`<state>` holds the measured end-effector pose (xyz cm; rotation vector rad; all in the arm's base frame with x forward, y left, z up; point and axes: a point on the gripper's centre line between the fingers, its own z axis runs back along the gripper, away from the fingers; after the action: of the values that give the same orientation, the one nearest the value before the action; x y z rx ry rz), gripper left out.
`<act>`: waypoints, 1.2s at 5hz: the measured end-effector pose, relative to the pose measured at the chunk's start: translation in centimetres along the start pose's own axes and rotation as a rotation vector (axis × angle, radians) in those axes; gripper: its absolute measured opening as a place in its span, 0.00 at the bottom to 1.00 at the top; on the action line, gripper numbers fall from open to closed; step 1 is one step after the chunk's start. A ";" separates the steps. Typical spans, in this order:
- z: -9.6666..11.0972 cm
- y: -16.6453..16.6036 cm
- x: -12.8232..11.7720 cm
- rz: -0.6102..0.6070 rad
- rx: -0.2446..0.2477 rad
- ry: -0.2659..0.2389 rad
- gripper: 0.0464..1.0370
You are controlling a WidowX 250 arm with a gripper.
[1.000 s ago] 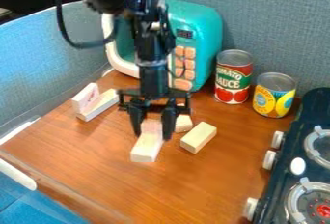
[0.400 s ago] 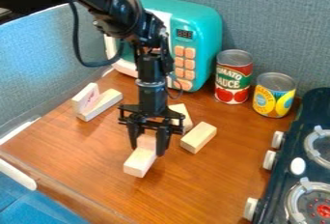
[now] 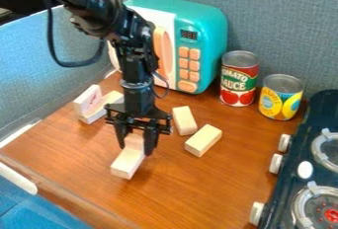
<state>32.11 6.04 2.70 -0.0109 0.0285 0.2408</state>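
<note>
The wooden block [image 3: 127,163] is pinched in your gripper [image 3: 136,149], nearer the tabletop's [image 3: 178,193] lower-left edge than the toy stove [image 3: 290,159]. Two loose blocks [image 3: 203,140] lie to its right; the toy microwave [image 3: 214,30] stands behind.

The brown tabletop [image 3: 198,188] carries pale blocks [image 3: 203,140], two cans [image 3: 239,81], a teal microwave [image 3: 210,18].

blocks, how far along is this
Perhaps done: the paired blocks, close together near the panel. In hand: the middle block, between the fingers of the claw. Probably left: the loose blocks, lying at angles in front of the microwave and cans.
</note>
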 end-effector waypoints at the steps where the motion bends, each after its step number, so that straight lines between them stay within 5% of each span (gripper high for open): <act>1: -0.2 0.9 -0.2 0.033 0.006 -0.013 0.53; 4: -0.1 1.2 -0.1 0.035 0.029 -0.063 0.60; 5: -0.1 1.1 -0.2 0.033 0.028 -0.059 0.88; 6: -0.1 1.0 -0.2 0.027 0.022 -0.058 0.97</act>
<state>31.72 6.94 2.58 0.0188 -0.0265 0.2675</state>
